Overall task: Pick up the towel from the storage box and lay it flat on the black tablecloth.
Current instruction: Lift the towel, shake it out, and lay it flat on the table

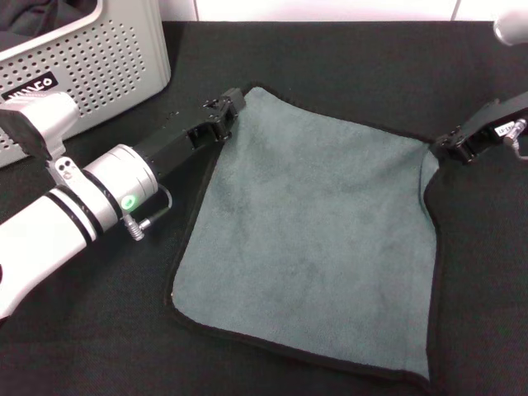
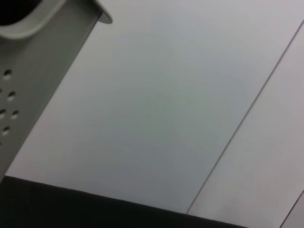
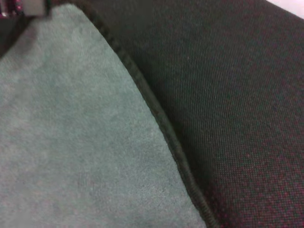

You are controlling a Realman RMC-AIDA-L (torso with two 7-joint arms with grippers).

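Grey-green towel (image 1: pixel 318 239) is lying spread on the black tablecloth (image 1: pixel 346 66), one towel only, right edge slightly rumpled. You are seeing both grippers only in the head view: left gripper (image 1: pixel 224 110) is pinching the towel's far left corner, right gripper (image 1: pixel 452 147) is pinching the far right corner. One box (image 1: pixel 124 58) is sitting at far left, well apart from the towel. Your left wrist view is giving just the box's perforated wall (image 2: pixel 28 90), a pale surface behind and a strip of the black tablecloth. Your right wrist view is showing the black edging (image 3: pixel 156 118) close up against the cloth weave.
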